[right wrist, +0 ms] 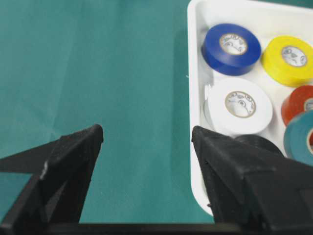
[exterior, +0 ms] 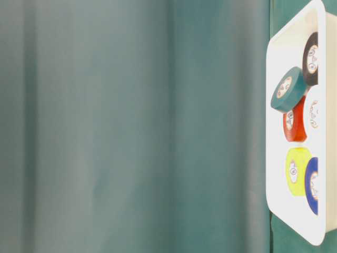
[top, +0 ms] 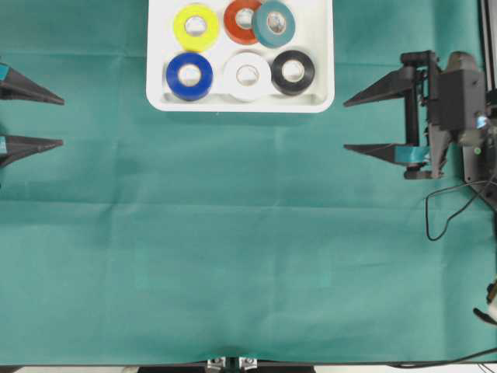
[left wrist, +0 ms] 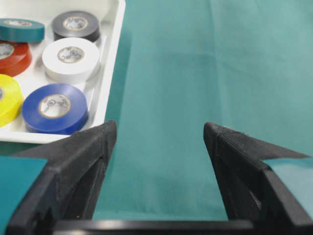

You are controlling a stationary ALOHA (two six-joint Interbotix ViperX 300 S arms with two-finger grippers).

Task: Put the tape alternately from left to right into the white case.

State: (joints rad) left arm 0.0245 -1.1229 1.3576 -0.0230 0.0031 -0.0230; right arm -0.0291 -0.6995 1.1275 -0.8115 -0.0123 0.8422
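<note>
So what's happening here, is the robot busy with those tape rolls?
Nothing is being handled right now. All six tape rolls sit in the white case; the teal roll leans tilted on the red-orange roll. The left gripper and the right gripper are both open and empty, off to the sides over the green cloth.

The left arm's black two-fingered gripper [top: 62, 121] sits at the left edge of the overhead view, jaws spread wide and holding nothing. The right arm's black two-fingered gripper [top: 345, 124] lies level at the right edge, jaws likewise parted and bare.
</note>
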